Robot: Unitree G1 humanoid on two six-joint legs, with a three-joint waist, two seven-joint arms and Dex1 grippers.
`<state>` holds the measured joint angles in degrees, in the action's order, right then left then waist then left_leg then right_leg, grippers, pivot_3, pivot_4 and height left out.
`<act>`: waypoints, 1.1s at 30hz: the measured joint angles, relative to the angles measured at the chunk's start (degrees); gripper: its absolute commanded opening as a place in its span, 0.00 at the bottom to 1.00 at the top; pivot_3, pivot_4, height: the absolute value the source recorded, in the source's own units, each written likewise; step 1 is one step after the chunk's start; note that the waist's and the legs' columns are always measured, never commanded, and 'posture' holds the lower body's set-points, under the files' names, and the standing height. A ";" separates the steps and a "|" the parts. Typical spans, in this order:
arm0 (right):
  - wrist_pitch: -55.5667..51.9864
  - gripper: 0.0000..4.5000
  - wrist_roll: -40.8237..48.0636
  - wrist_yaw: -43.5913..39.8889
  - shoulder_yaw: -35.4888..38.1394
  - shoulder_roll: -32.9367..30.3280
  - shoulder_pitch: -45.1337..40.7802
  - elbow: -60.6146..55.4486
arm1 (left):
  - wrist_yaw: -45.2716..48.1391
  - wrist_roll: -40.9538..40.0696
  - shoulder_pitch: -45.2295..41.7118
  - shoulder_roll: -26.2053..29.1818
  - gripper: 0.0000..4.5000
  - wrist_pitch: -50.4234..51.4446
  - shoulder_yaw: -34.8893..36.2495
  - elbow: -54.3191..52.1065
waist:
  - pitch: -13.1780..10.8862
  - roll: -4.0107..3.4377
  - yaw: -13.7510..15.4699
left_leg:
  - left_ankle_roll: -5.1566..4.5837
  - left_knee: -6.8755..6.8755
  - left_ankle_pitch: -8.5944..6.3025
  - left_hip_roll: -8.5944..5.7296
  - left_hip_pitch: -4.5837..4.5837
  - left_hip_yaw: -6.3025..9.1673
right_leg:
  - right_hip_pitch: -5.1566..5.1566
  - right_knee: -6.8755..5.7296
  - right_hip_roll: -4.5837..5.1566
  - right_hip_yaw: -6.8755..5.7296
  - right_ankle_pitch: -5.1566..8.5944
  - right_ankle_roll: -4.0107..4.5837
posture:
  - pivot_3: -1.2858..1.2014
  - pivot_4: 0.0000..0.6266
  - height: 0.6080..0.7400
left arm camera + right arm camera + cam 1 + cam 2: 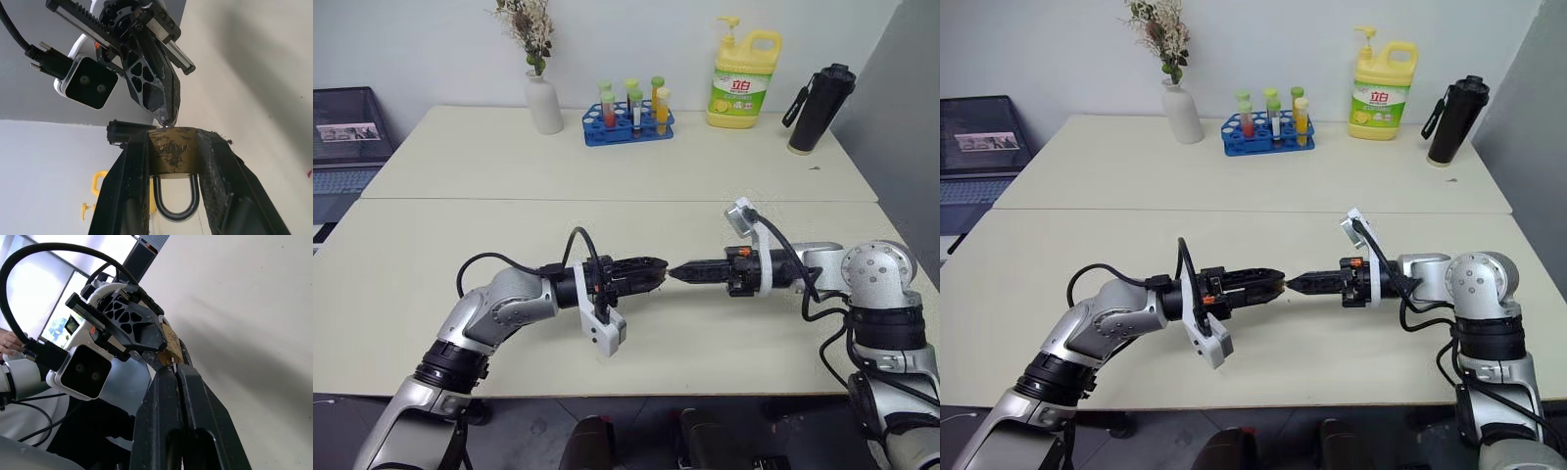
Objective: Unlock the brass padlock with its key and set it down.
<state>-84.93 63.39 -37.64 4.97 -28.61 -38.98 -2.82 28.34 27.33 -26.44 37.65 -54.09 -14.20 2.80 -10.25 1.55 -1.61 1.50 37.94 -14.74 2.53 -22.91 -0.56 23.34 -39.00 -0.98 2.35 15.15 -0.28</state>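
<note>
Clearly, I had both arms raised above the table (431,294), meeting tip to tip at mid-height, and everything hinged on that small junction. My left gripper (171,147) was clenched on the brass padlock (172,155), the gold body pinched between the two black fingers (124,181), with the silver shackle (175,200) pointing back toward the left wrist and the keyway end facing outward, toward the other arm. My right gripper (172,369) had its jaws pressed fully together, and a sliver of silvery metal at their tips, which I took to be the key (168,125), stood right against the padlock's outward face. I could not tell from the wrist views whether the blade was seated in the keyway or merely touching the brass. The padlock's long axis ran roughly in line with the left fingers, and the right fingers pointed almost straight along the same line from the opposite side, so key and keyway looked close to coaxial. I judged the next move to be a roll of the right wrist to turn the key, and any tilt between the two axes could bind it or let the thin key slip in the pinch.
</note>
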 measured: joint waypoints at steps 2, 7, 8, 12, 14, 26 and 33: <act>-0.51 0.00 0.21 0.38 0.33 0.20 -0.18 0.19 | -0.20 0.07 0.02 0.00 0.22 0.03 0.00 0.00 | 0.00 0.00 0.00 | 0.00 0.00 0.00 0.00 0.00 0.00 | 0.00 0.00 0.00 0.00 0.00 0.00 | 0.52 0.24 1.00; -1.78 0.00 0.45 1.83 0.93 1.29 -0.30 0.74 | -0.42 0.39 0.41 0.34 0.22 0.04 0.00 0.00 | 0.00 0.00 -0.03 | 0.00 -0.01 0.00 0.01 0.00 0.00 | 0.01 0.00 0.00 0.00 0.04 -0.07 | 0.52 0.24 1.00; -2.12 0.00 0.52 2.25 1.18 1.61 -0.37 1.00 | -0.50 0.54 0.42 0.42 0.22 0.06 0.02 0.00 | 0.00 0.00 -0.03 | 0.00 -0.01 0.00 0.00 0.00 0.00 | 0.01 0.00 0.00 0.01 0.07 -0.12 | 0.52 0.24 1.00; -4.12 0.00 0.91 3.76 2.66 2.65 -0.89 2.03 | -1.08 1.04 0.44 0.49 0.22 0.08 0.03 0.01 | 0.00 0.00 -0.03 | 0.00 -0.01 0.00 0.00 -0.01 0.00 | 0.02 0.00 0.00 0.01 0.12 -0.20 | 0.52 0.24 1.00; -4.93 0.00 0.98 4.28 3.06 2.88 -1.37 2.26 | -1.36 1.13 0.44 0.50 0.22 0.08 0.03 0.01 | 0.00 0.00 -0.03 | 0.00 -0.01 0.00 0.01 -0.01 0.00 | 0.02 0.00 0.01 0.00 0.12 -0.20 | 0.52 0.24 1.00; 6.55 0.28 -6.01 -1.50 -2.78 -2.88 1.72 -7.40 | -1.39 1.22 1.16 0.56 0.22 -0.04 -1.04 -0.03 | -0.01 -0.01 -0.01 | 0.00 -0.04 -0.01 -0.02 -0.07 0.03 | 0.09 0.02 0.01 -0.01 0.16 -0.27 | 0.52 0.24 1.00; 25.45 0.69 -17.56 -12.49 -9.73 -9.51 6.00 -12.46 | -1.37 1.00 1.23 0.50 0.22 0.36 -1.30 -0.03 | -0.01 -0.01 -0.04 | 0.00 -0.03 0.00 0.03 -0.04 0.00 | 0.10 0.01 -0.01 -0.01 0.16 -0.28 | 0.52 0.24 1.00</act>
<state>-59.48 45.83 -50.13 -4.76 -38.12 -32.98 -15.28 26.97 28.33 -25.21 38.15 -53.74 -15.50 2.77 -10.26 1.54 -1.65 1.49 37.91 -14.75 2.55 -22.94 -0.55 23.44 -38.99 -0.99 2.34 15.31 -0.56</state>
